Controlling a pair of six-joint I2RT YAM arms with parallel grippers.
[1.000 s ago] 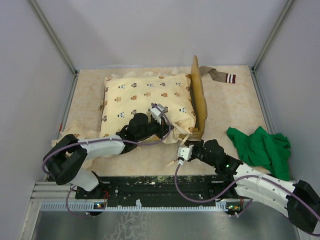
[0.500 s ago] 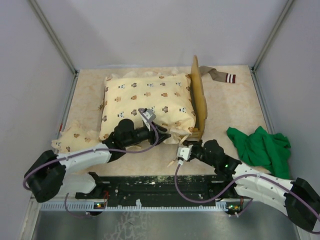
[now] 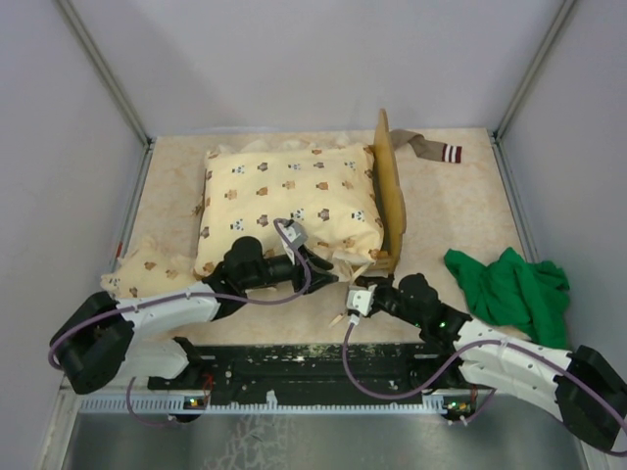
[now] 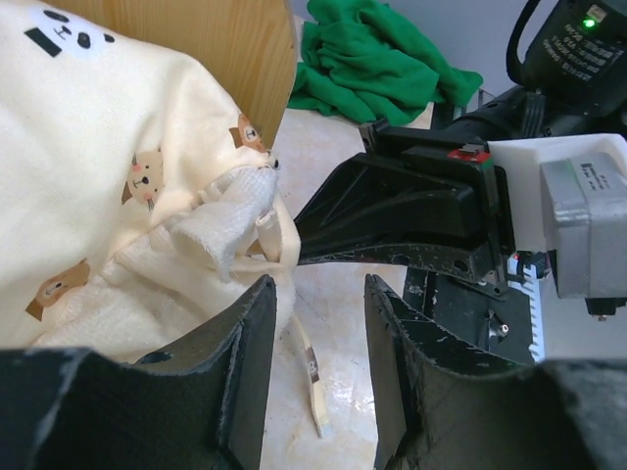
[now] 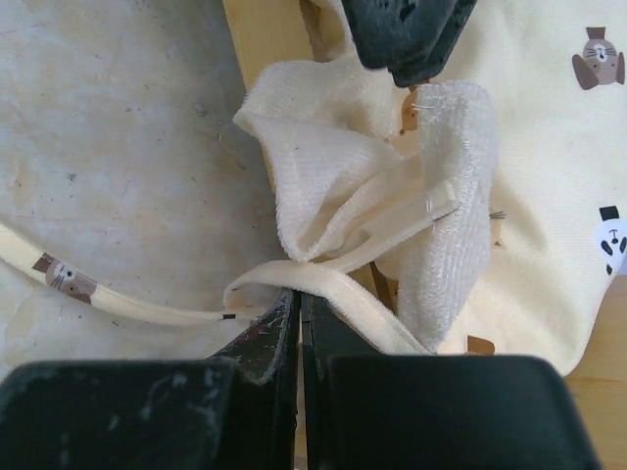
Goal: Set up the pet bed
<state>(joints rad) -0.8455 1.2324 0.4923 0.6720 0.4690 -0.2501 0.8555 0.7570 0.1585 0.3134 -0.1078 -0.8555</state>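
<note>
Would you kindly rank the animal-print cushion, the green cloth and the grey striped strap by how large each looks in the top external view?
Largest to smallest:
1. animal-print cushion
2. green cloth
3. grey striped strap

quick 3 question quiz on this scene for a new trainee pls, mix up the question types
1. True or false: the left gripper stands open.
2. What colour is the crumpled cloth at the right of the top view? A) green B) red C) blue
3. Fill in: the right gripper is shut on a cream ____ that trails from the animal-print quilt.

Key: 1 true; 2 A; 3 tie
</note>
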